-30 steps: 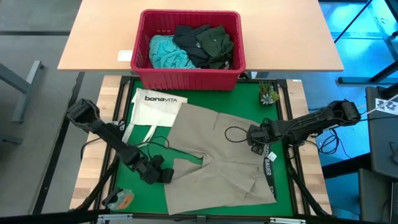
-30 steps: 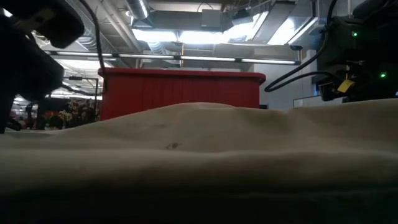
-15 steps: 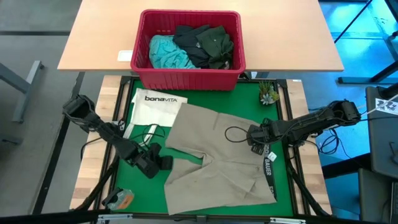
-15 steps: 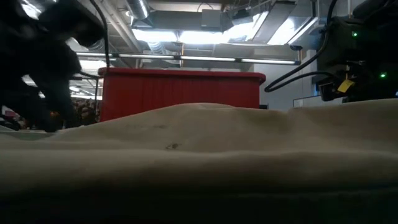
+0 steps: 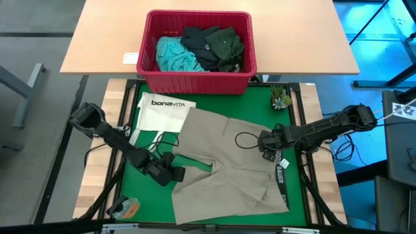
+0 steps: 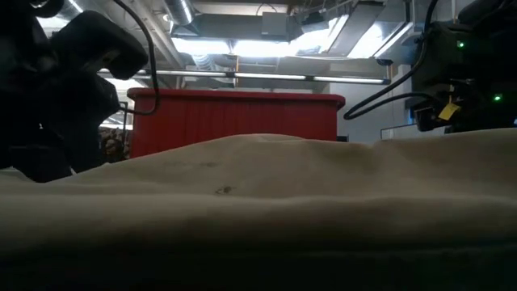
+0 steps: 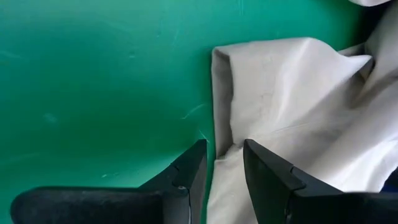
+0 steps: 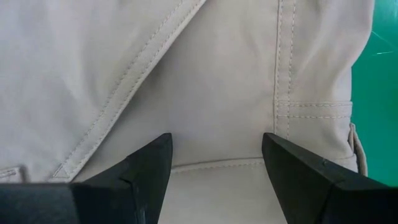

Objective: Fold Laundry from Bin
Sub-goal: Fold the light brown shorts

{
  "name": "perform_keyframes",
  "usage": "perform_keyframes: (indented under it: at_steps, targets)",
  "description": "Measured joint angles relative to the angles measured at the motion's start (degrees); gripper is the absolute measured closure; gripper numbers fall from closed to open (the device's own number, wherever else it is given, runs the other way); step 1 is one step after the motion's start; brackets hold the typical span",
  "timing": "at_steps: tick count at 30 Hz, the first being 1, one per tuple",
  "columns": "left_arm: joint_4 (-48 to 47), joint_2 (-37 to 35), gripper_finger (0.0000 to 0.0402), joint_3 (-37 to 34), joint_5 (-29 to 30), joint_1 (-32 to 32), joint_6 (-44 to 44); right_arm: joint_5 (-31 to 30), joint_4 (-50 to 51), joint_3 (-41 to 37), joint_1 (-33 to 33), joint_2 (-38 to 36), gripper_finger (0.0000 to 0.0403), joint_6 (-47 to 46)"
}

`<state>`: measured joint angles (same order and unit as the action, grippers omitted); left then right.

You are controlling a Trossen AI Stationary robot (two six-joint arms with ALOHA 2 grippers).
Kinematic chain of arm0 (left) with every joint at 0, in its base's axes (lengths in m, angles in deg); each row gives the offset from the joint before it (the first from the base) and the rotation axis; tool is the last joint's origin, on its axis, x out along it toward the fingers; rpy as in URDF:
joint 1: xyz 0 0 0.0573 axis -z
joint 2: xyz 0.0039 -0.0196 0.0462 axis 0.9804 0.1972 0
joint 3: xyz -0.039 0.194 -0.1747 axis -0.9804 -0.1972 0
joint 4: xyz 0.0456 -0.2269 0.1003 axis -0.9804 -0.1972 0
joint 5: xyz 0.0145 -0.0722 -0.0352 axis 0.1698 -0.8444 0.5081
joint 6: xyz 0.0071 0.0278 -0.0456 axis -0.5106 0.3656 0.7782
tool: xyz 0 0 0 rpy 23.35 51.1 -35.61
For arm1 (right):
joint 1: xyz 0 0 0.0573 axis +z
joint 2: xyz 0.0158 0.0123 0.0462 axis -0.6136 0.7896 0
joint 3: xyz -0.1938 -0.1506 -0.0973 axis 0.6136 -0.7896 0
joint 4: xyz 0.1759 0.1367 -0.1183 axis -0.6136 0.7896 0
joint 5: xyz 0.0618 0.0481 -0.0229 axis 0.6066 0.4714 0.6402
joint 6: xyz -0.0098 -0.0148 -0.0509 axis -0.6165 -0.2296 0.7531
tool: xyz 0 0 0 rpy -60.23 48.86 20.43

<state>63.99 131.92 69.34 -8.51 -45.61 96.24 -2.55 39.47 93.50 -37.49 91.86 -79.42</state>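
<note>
Green matting covers the work surface, with a pale wooden table behind it carrying the red bin. "bonaVITA" reads in dark letters on the white tote, which lies just beyond the left gripper. A black strap running down the khaki shorts close beside the right gripper shows "BAUER". Turquoise cloth and dark garments fill the bin, well beyond both grippers. A small potted plant stands beyond the right gripper, and an orange-and-grey object lies near the mat's front corner, in front of the left arm. The left gripper sits at the shorts' folded edge, its fingers a narrow gap apart with the hem just between them. The right gripper rests low over the shorts with fingers spread wide, holding nothing. From table height, the shorts block the lower part of the bin.
</note>
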Motion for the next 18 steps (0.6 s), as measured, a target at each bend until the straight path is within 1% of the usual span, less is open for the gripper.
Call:
perform_keyframes:
  at_steps: [4, 12, 15, 18]
  targets:
    - [2.3, 0.7, 0.0301, 0.0, 0.8, 0.0, -0.1, 0.0, 0.0, 0.0, 0.0, 0.0, 0.0152, 0.0]
    - [5.1, 1.2, 0.0301, 0.0, 0.6, 0.0, -0.1, 0.0, 0.0, 0.0, 0.0, 0.0, 0.0152, 0.0]
    - [5.3, 1.2, 0.0307, 0.0, 0.7, 0.0, -0.1, 0.0, 0.0, 0.0, 0.0, 0.0, 0.0152, 0.0]
    - [5.3, 1.2, 0.0321, 0.0, 2.1, 0.0, -0.1, 0.0, 0.0, 0.0, 0.0, 0.0, 0.0152, 0.0]
